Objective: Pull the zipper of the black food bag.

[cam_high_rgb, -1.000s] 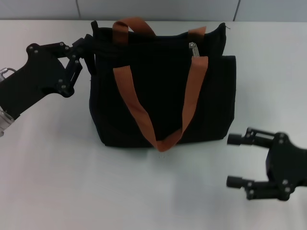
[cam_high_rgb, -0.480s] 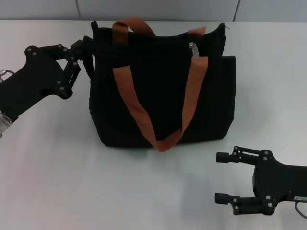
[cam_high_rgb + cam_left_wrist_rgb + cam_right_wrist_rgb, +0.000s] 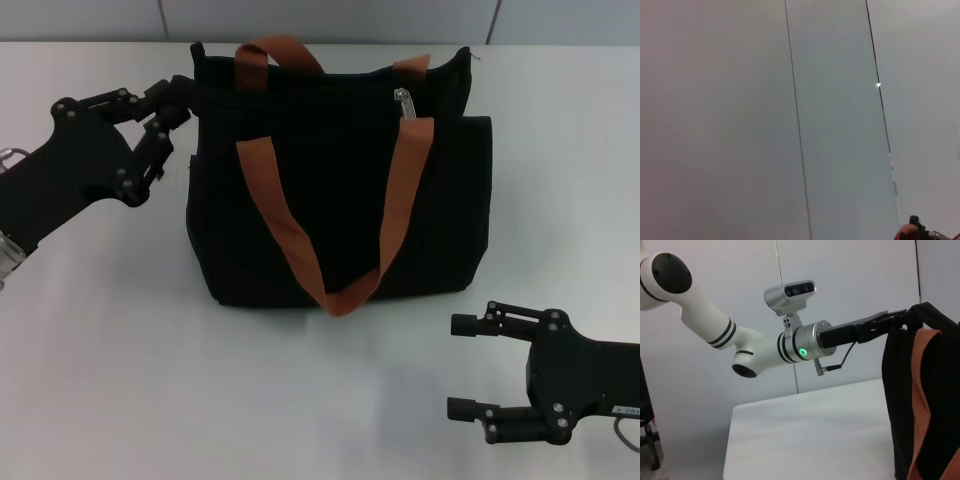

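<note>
The black food bag stands upright on the white table, with its orange-brown straps hanging down the front. The silver zipper pull sits on the top edge, toward the bag's right end. My left gripper is at the bag's upper left corner, its fingers a little apart on either side of the corner fabric. The right wrist view shows it touching that corner of the bag. My right gripper is open and empty, low at the front right, well away from the bag.
The white table extends in front of the bag and to both sides. A grey panelled wall stands behind it. The left wrist view shows only that wall.
My right gripper has come down toward the table top. My left gripper's fingers have eased apart, and the bag's pulled-out left edge has settled back.
</note>
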Motion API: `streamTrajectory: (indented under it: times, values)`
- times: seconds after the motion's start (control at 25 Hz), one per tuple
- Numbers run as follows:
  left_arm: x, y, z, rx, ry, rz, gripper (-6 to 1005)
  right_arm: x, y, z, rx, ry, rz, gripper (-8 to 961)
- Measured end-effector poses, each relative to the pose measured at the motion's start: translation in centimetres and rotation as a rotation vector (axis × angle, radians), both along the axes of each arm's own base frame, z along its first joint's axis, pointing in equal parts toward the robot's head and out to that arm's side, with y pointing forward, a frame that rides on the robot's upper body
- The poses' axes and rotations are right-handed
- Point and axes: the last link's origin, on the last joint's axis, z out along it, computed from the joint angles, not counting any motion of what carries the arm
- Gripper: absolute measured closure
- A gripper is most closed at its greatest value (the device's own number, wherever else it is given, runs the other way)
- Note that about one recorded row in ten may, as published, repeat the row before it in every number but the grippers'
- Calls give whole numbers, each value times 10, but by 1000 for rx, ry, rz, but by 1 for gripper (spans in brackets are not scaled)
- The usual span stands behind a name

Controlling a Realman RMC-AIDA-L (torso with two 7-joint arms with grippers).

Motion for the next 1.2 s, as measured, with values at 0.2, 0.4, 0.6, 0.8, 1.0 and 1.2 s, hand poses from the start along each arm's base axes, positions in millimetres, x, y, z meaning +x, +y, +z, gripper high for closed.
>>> streamTrajectory:
  times: [0.2,0.4,0.6,0.8,1.0,1.2]
  values:
    - [0,3,-1,-28,4,13,856,0,0,-1,-2,-5,1,141]
    - [-1,4,6,-59,2,25,660,0,1,-1,-1,-10,0,141]
    - [-6,5,33,-139,12,50,489,-1,2,-2,-1,-9,1,140]
    - [1,5,61,-347,8,41,299,-2,5,-2,4,-12,5,140]
    - [24,-5,43,-542,34,-94,173,-2,7,-3,9,-22,1,140]
    - [32,-21,16,-639,82,-196,173,-4,9,-6,-1,-15,1,140]
